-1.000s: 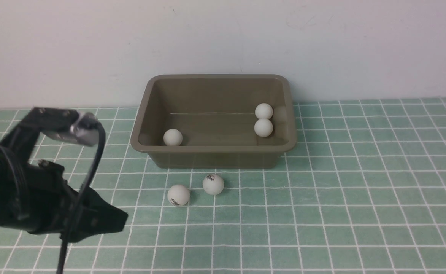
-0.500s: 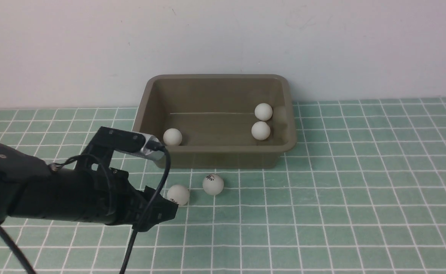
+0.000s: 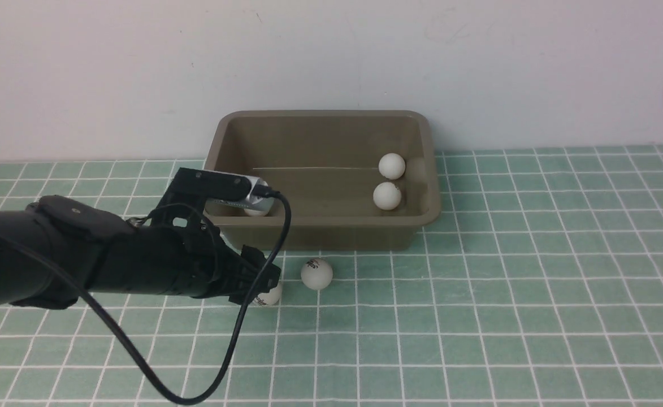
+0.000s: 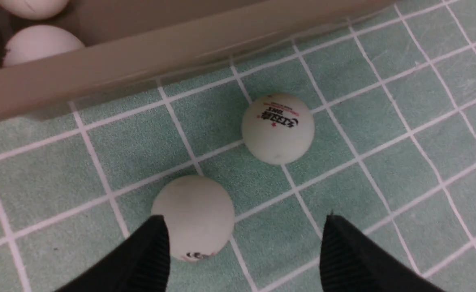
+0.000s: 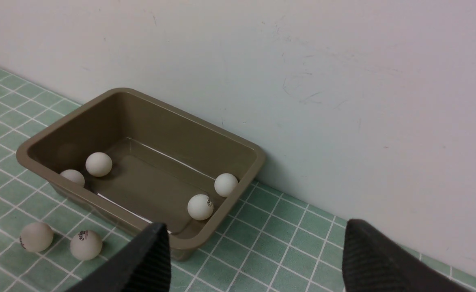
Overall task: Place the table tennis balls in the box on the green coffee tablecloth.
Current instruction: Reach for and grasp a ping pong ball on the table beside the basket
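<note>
Left hand (image 4: 244,219) now forward, spread beside one ball (image 4: 193,217) — print unreadable

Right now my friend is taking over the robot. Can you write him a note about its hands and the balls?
Left gripper: open, low over the mint-green checked tablecloth, the nearer small white table tennis ball just beyond one fingertip, not gripped.
Right gripper: open, empty, raised.
Done: four white balls lie in the olive-brown plastic box.
To do: two balls on the cloth in front of the box, that one and the logo ball beside it.
</note>
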